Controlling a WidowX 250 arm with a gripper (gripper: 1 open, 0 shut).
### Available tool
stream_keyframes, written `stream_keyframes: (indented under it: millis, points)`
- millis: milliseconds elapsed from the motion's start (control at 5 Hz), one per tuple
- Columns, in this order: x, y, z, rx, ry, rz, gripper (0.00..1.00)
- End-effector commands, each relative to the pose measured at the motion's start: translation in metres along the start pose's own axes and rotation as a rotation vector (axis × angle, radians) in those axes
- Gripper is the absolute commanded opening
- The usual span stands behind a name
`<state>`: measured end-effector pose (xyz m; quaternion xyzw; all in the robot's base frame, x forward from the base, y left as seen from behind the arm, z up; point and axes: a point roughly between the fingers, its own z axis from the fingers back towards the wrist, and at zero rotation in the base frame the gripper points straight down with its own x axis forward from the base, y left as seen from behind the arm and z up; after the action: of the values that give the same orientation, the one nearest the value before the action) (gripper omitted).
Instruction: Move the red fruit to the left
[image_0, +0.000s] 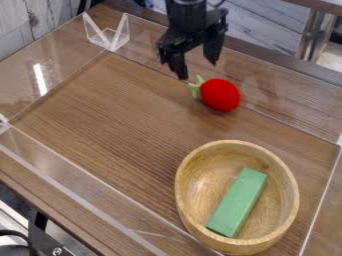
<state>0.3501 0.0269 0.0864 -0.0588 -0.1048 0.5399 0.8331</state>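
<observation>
The red fruit (219, 94) is a small round toy strawberry with a green leafy tip pointing left, lying on the wooden table toward the back. My black gripper (195, 60) hangs just above and slightly left of it, pointing steeply down. Its two fingers stand apart, open, with nothing between them. One fingertip (181, 67) sits left of the fruit's leaves, the other higher on the right. No contact with the fruit shows.
A wooden bowl (201, 177) at the front right holds a green rectangular block (239, 201). Clear plastic walls (104, 33) ring the wooden table, with a low clear edge along the front left (54, 165).
</observation>
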Motion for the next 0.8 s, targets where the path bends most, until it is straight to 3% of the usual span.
stream_keyframes:
  millis: [0,200,400,600]
  points:
    - [-0.008,-0.005,-0.012,-0.021,-0.025,-0.061,1.0]
    - [-0.016,-0.004,-0.034,-0.014,-0.025,-0.109,1.0]
    - [-0.029,-0.001,-0.038,-0.011,-0.027,-0.122,0.0]
    - [-0.034,0.0,-0.012,-0.038,0.011,-0.139,0.0]
